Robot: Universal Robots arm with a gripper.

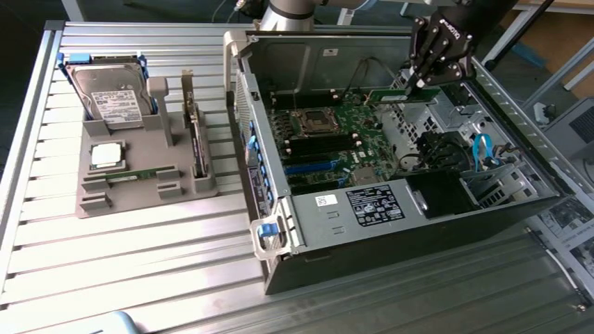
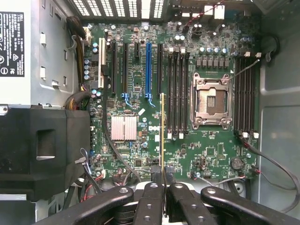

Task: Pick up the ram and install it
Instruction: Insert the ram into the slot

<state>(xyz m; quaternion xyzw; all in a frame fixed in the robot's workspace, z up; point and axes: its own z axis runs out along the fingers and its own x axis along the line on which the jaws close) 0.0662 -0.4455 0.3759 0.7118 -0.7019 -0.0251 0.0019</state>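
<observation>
Upper right of the exterior view, my gripper (image 1: 419, 83) clenches the RAM stick (image 1: 401, 95) edge-down over the motherboard (image 1: 351, 120), presumably for slotting.

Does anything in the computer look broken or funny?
Nothing looks broken or spilled. One green ram stick isn't in a slot: the gripper is shut on it, holding it above the motherboard. The processor socket looks empty, too.
</observation>
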